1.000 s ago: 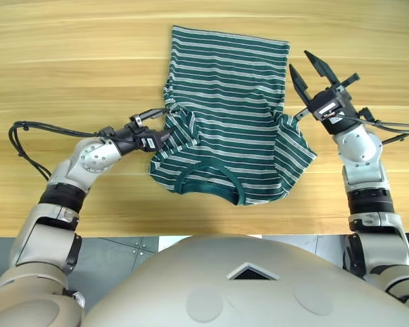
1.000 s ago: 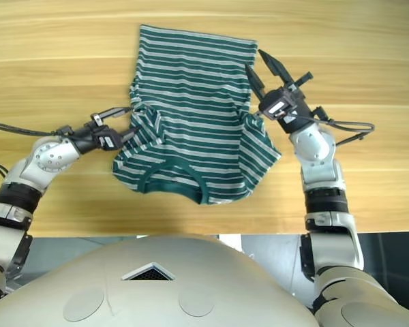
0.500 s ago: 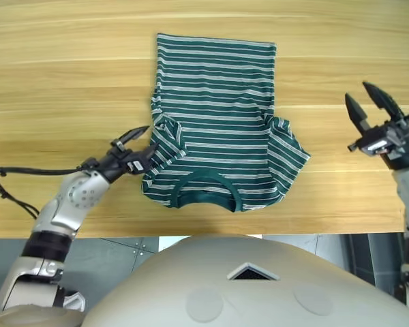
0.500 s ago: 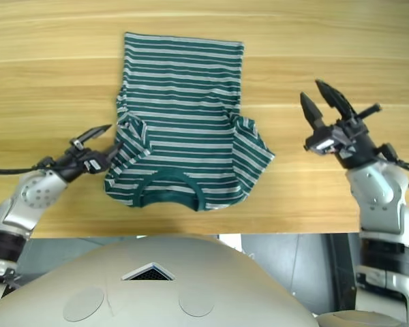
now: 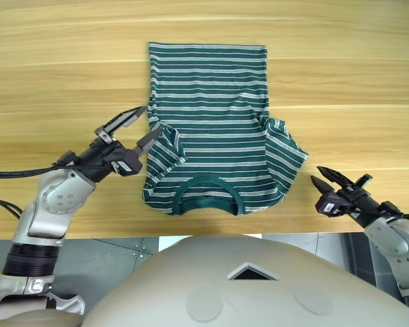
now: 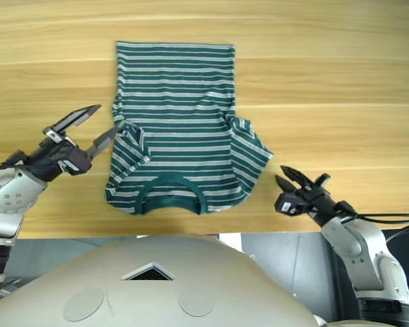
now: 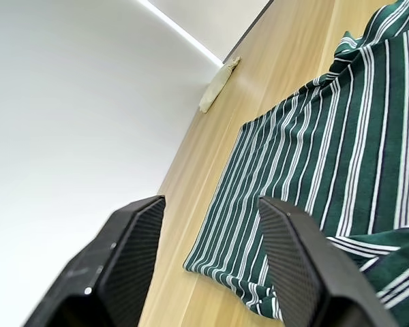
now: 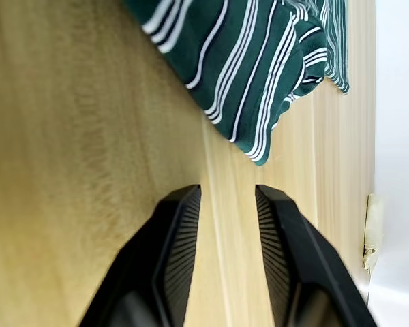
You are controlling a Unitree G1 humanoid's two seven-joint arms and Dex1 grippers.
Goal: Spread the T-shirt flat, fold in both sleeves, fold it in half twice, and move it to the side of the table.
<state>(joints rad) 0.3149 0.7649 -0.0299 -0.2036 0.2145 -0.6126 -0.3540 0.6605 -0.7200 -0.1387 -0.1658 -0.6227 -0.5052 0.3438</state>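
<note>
One green T-shirt (image 5: 211,102) with thin white stripes lies in the middle of a pale wooden surface (image 5: 347,68). Its collar (image 5: 208,185) is toward the near edge and its straight hem on the far side.

The shirt looks spread out but only the left sleeve appears turned inward, so the right one seems still to be folded in. The left sleeve (image 5: 165,139) lies bunched over the body. The right sleeve (image 5: 286,146) is puckered and bulges out past the side of the shirt. Neither half-fold is made yet, and the garment is not at the side of the surface, so by my reading those steps are left. The far half lies smooth, while the near half is wrinkled around the shoulders.

The left gripper (image 5: 152,119) sits just beside the shirt's left edge, close to the folded sleeve, its jaws spread with nothing between them. The right gripper (image 5: 315,174) is toward the near edge of the surface, right of the shirt and apart from it, its jaws also parted and empty.
</note>
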